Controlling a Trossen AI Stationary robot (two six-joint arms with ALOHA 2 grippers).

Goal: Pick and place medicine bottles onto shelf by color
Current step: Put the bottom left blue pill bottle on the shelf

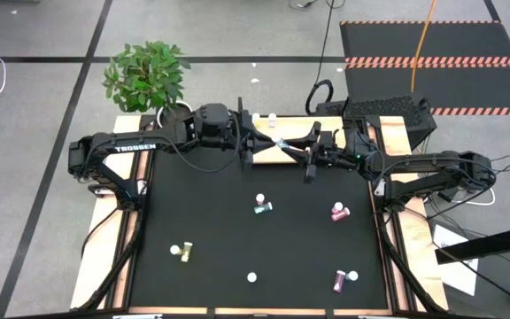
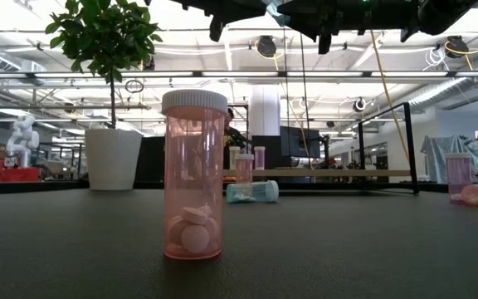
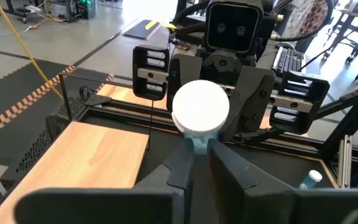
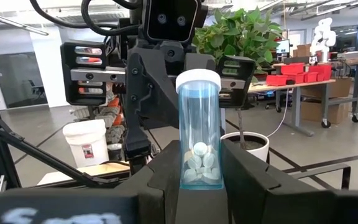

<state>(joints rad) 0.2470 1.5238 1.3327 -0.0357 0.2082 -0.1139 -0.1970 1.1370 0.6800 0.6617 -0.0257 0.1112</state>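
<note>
Presently in transit: one teal-blue bottle [image 4: 199, 130], clamped by both the left gripper [image 1: 253, 135] and right gripper [image 1: 301, 147] above the shelf [image 1: 268, 152] (apparently a handover). Shelved: two bottles. Outstanding: nine bottles on the black mat [image 1: 211, 230].

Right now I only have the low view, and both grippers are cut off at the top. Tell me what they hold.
Observer: The right gripper grips a teal-blue bottle, held upright above the shelf.
Operator: Report the left one.
Observer: The left gripper is shut on that same bottle, facing the right one.
Operator: Find me a yellow-green one.
Observer: A yellow-green bottle lies on the black mat, on the left arm's side, far from the shelf.
</note>
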